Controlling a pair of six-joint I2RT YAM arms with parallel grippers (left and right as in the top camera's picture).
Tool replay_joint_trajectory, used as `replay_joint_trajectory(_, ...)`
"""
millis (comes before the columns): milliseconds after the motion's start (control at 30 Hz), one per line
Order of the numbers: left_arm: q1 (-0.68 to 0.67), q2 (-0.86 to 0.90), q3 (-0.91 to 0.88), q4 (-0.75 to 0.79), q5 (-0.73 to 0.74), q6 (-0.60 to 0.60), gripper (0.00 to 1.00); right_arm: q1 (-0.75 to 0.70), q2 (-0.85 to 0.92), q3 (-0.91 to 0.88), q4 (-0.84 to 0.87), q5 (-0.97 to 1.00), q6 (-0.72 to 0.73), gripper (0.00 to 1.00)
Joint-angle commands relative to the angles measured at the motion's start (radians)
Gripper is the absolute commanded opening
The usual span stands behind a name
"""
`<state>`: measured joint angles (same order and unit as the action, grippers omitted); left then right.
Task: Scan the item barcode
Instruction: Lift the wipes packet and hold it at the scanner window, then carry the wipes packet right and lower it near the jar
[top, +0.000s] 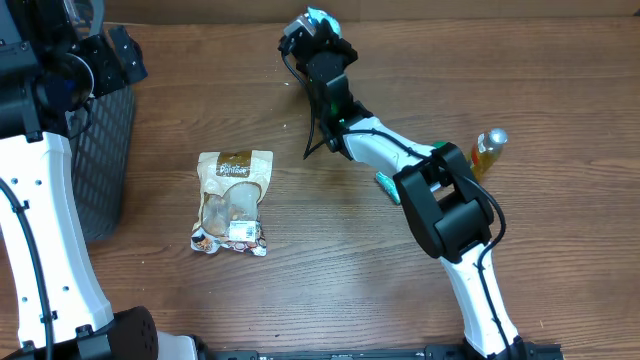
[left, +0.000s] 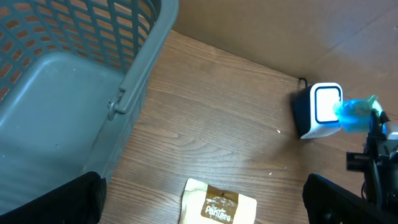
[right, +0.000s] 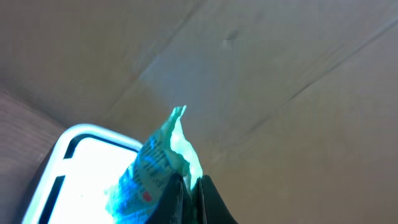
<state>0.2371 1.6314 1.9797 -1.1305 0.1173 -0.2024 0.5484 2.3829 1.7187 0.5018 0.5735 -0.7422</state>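
My right gripper (right: 191, 190) is shut on a teal and blue packet (right: 155, 167), the item, pinching its edge. The packet hangs right in front of the lit white window of the barcode scanner (right: 74, 168) by the back wall. Dark printed stripes show on the packet's side nearest the scanner. From overhead the packet (top: 322, 17) sits at the arm's tip beside the scanner (top: 296, 38). The left wrist view shows the scanner (left: 320, 109) with the packet (left: 356, 115) at its face. My left gripper (left: 208, 199) stands open, high above a tan snack pouch (left: 217, 204).
A grey mesh basket (top: 105, 150) stands at the left edge. The tan snack pouch (top: 233, 200) lies flat left of centre. A small yellow bottle (top: 487, 150) and a teal item (top: 387, 186) rest near the right arm. A cardboard wall runs along the back.
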Motion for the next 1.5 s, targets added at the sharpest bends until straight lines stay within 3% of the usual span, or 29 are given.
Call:
replay_joint_trajectory(0, -0.002, 0.003, 0.025, 0.001, 0.006, 0.016, 1.00, -0.014, -0.158, 0.024, -0.112, -0.032, 0.154, 0.03)
replay_joint_trajectory(200, -0.002, 0.003, 0.025, 0.001, 0.006, 0.016, 1.00, -0.058, -0.337, 0.024, -0.544, -0.220, 0.461, 0.03)
replay_joint_trajectory(333, -0.002, 0.003, 0.025, 0.001, 0.006, 0.016, 1.00, -0.115, -0.428, 0.024, -0.873, -0.496, 0.623, 0.04)
replay_joint_trajectory(533, -0.002, 0.003, 0.025, 0.002, 0.006, 0.016, 1.00, -0.195, -0.457, 0.023, -1.289, -0.849, 0.739, 0.04)
replay_joint_trajectory(633, -0.002, 0.003, 0.025, 0.001, 0.006, 0.016, 1.00, -0.215, -0.455, 0.010, -1.474, -0.892, 0.739, 0.04)
replay_joint_trajectory(733, -0.002, 0.003, 0.025, 0.001, 0.006, 0.016, 1.00, -0.216, -0.453, -0.022, -1.573, -0.890, 0.739, 0.04)
replay_joint_trajectory(967, -0.002, 0.003, 0.025, 0.001, 0.006, 0.016, 1.00, -0.215, -0.452, -0.120, -1.564, -0.795, 0.739, 0.06)
replay_joint_trajectory(1100, -0.002, 0.003, 0.025, 0.001, 0.006, 0.016, 1.00, -0.215, -0.452, -0.132, -1.556, -0.694, 0.739, 0.17)
replay_joint_trajectory(1200, -0.002, 0.003, 0.025, 0.001, 0.006, 0.016, 1.00, -0.217, -0.452, -0.132, -1.553, -0.653, 0.739, 0.38)
replay_joint_trajectory(1333, -0.002, 0.003, 0.025, 0.001, 0.006, 0.016, 0.99, -0.217, -0.452, -0.132, -1.530, -0.649, 0.779, 1.00)
replay_joint_trajectory(1467, -0.002, 0.003, 0.025, 0.001, 0.006, 0.016, 1.00, -0.211, -0.452, -0.132, -1.500, -0.662, 0.910, 1.00)
